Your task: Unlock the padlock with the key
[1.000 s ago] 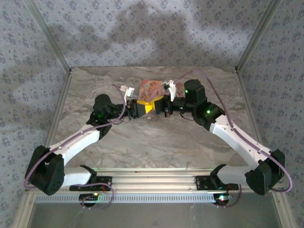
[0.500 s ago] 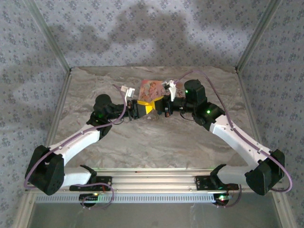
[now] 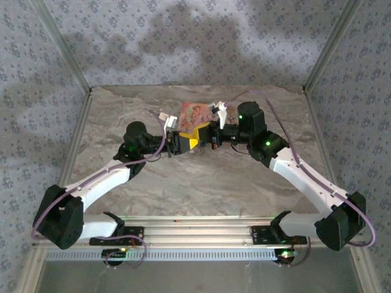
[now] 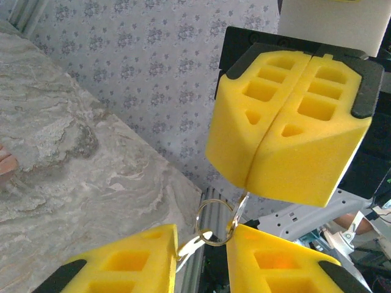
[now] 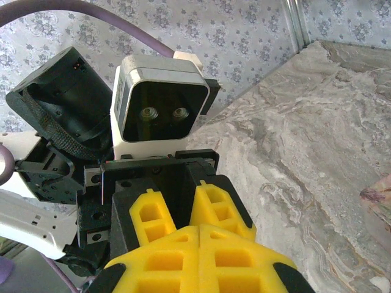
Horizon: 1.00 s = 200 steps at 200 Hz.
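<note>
Key ring (image 4: 215, 223), aloft over table's (image 3: 201, 177) far middle: nipped in fully closed right gripper (image 4: 269, 152), dangling inside parted left gripper (image 4: 201, 244); hazard, left clamping off-centre could tug it loose and drop it.

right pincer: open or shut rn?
Shut. Left wrist view shows the right pincer's yellow pads pressed flush along one seam, a key ring dangling from the seam's lower end.
</note>
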Available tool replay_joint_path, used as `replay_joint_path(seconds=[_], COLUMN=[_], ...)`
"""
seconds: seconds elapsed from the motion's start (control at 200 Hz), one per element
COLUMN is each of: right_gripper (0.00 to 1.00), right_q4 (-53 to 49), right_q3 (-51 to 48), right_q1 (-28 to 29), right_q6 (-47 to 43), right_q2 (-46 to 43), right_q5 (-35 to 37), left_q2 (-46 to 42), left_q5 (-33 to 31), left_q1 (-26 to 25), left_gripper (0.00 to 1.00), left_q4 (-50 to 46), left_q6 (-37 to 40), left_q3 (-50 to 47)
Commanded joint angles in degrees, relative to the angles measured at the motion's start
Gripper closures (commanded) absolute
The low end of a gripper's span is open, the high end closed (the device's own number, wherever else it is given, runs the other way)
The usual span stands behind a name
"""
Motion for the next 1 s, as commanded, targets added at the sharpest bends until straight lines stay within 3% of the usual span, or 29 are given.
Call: replay_joint_path(seconds=[0.0, 0.155, 0.34, 0.505, 0.709, 0.854, 0.994], right_gripper=[1.00, 1.00, 1.00, 1.00, 1.00, 1.00, 1.00], right_q4=[1.36, 1.15, 1.34, 1.93, 2.45, 2.41, 2.90], right_q3=[-0.13, -0.37, -0.48, -0.48, -0.48, -0.48, -0.57], right_q1=[-0.32, -0.85, -0.95, -0.95, -0.95, -1.01, -1.50], right_q6=[0.78, 0.87, 1.05, 1.48, 1.83, 1.83, 2.31], right_q2=[0.03, 0.07, 0.38, 0.83, 1.05, 0.96, 0.78], right_q5=[-2.38, -3.84, -5.37, -6.28, -6.91, -6.75, -6.80], left_q2=[-0.65, -1.68, -2.86, -2.88, -2.72, -2.53, -2.57], left_q5=[0.44, 0.57, 0.87, 1.10, 1.51, 1.71, 1.71], left_q1=[0.06, 0.92, 1.13, 1.18, 1.06, 1.05, 1.12], left_gripper=[0.72, 0.72, 0.58, 0.59, 0.72, 0.94, 1.00], left_q4=[-0.23, -0.23, 0.12, 0.85, 1.70, 1.70, 1.48], left_q6=[1.29, 1.15, 1.15, 0.73, 0.32, 0.28, 0.17], left_q3=[0.04, -0.25, -0.25, -0.03, 0.27, 0.28, 0.14])
